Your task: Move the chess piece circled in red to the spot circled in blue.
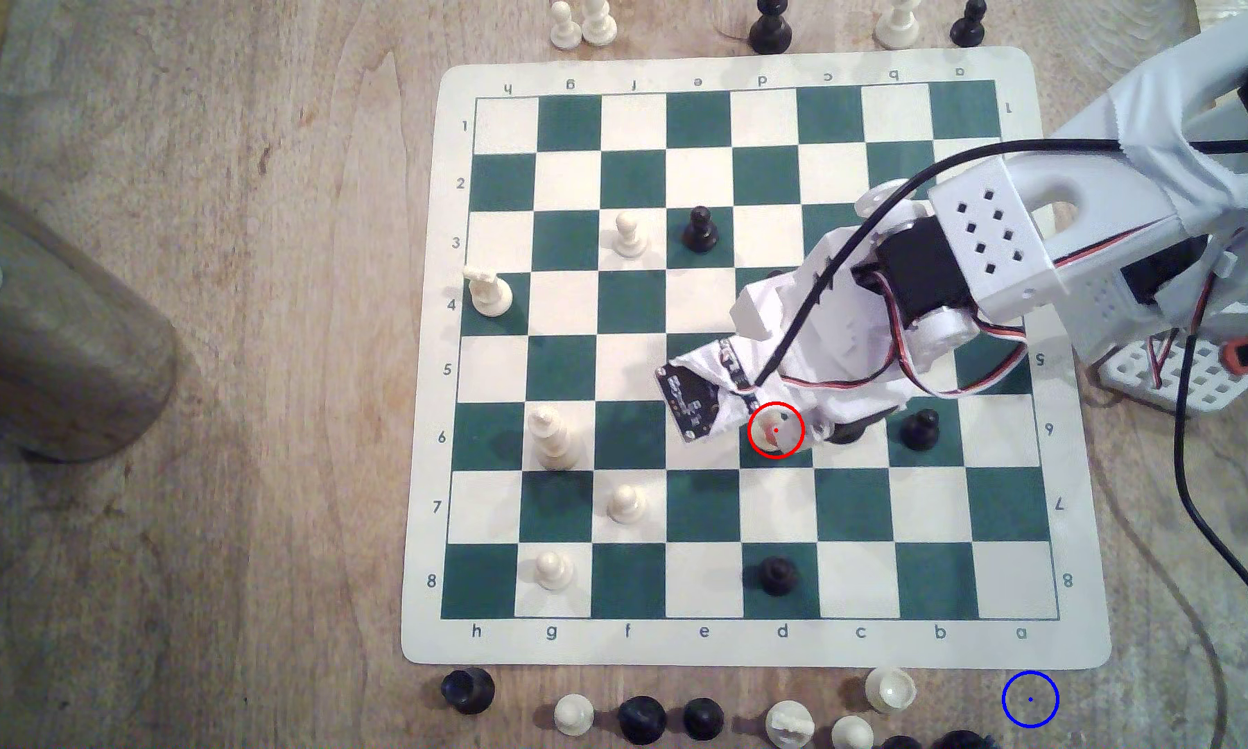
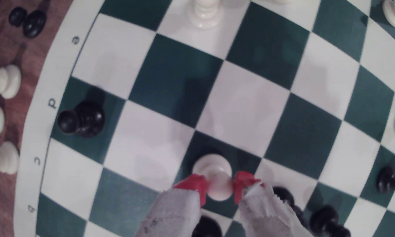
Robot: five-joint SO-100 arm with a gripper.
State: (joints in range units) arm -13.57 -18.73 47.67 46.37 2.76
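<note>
Writing: the chess mat [image 1: 1082,576] carries printed file letters h, g, f, e, d, c, b, a along its near border and rank numbers 1 to 8 down both side borders; the far border repeats the letters upside down. The wrist view shows the letters e, d, c, b on the border.

Target piece: the cream pawn [image 1: 777,432], ringed in red, stands on the green square of file d, rank 6, in the exterior view.

Pawn's axis: it stands upright on its round base, long axis vertical and ball head pointing up. In the wrist view [image 2: 217,180] the head leans toward the camera.

Claw: the claw [image 2: 219,185] is closed on the pawn's neck, one red fingertip [image 2: 200,184] pressed to each side, below the ball head. Grey-white cloth wraps the fingers behind the red tips.

Arm: the white arm [image 1: 988,238] reaches in from the exterior view's right, a black cable trailing along it.

Goal spot: the blue ring [image 1: 1030,698] lies on bare wood desk [image 1: 246,504] just off the mat's near right corner, well apart from the pawn.

Neighbours: a black pawn [image 1: 920,430] stands two squares to the exterior view's right of the held pawn.

Off the mat: captured black and cream pieces line the near and far desk edges.
</note>
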